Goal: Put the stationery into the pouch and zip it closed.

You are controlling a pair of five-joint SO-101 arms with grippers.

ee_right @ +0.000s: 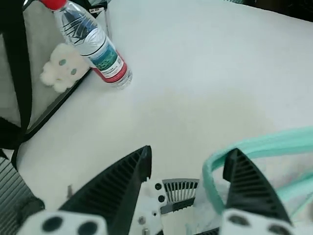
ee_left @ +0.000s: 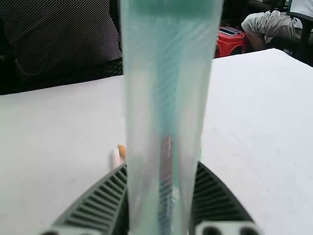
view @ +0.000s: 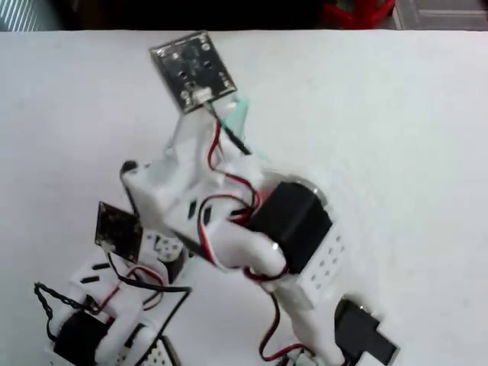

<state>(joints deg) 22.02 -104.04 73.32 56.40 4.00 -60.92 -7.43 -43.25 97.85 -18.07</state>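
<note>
Starting with the left arm: left gripper (ee_left: 161, 171) is clamped on the pouch (ee_left: 171, 83), one ribbed jaw on each side of its lower part. The pouch is translucent teal film, standing upright off the table (ee_left: 54, 142), close in front of the wrist lens. A reddish streak shows through the film low down; cannot tell whether it is an item inside or something behind. Just beside the pouch, on the table past the jaws, lie two small items, one orange and one pinkish-white, mostly hidden. Probably stationery, and they are outside the pouch.

High view: an arm (view: 229, 206) stretches over mid-table, side not sorted. A teal corner (view: 239, 114) of the pouch pokes out beside its wrist camera board (view: 191, 67); the rest is hidden by the arm.

Right arm: right gripper (ee_right: 190, 152) is spread wide, nothing pinched. The pouch's teal rim (ee_right: 264, 142) curls past the tip of one finger, near or touching; cannot tell which. A water bottle (ee_right: 93, 44) and a plush toy (ee_right: 61, 73) sit well apart from it; judged not task items.

Judgement: early to middle. One arm has the pouch secured. At least two items appear to be left outside. Mouth and zip state unreadable. Loading is left to finish, then the whole zip pull.
</note>
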